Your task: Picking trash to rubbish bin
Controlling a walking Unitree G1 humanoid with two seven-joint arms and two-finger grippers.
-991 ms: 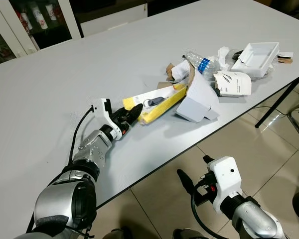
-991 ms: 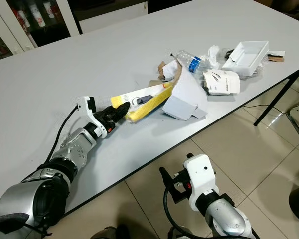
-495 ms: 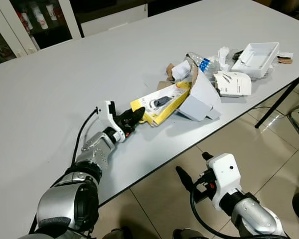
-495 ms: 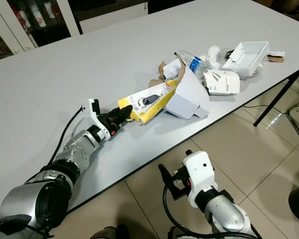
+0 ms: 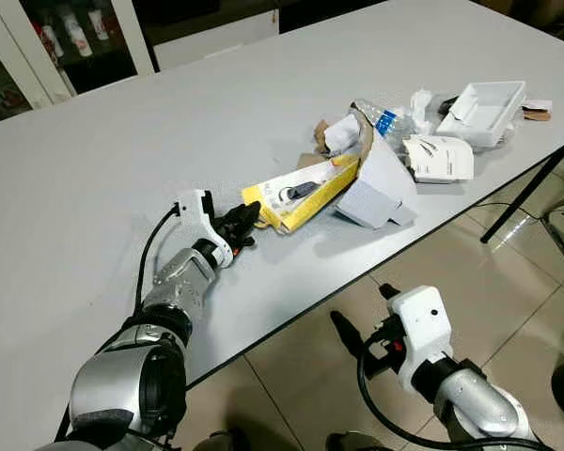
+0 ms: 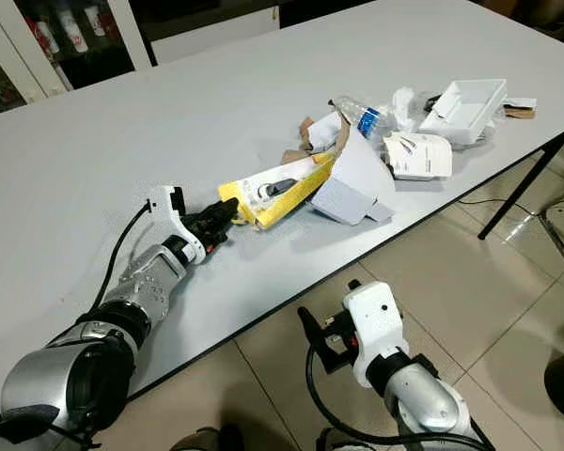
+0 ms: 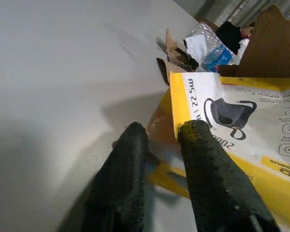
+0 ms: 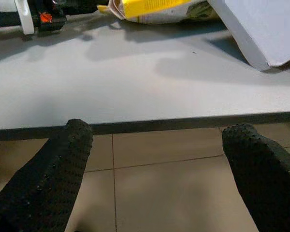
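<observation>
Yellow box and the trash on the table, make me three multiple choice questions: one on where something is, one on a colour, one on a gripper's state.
1. Where is the white tray?
A. At the table's far right end
B. On the floor
C. In the left gripper

2. What colour is the water bottle's label?
A. Red
B. Blue
C. Green

3. The left gripper is
A. wide open above the table
B. shut on the yellow box
C. hanging below the table

Answers: 1 A, it lies past the trash pile. 2 B, a blue band. 3 B, the left wrist view shows both fingers pinching the box's corner.

Grey table [image 5: 122, 160]: trash pile [image 5: 376, 160] (near edge), white tray [image 5: 489, 108].
</observation>
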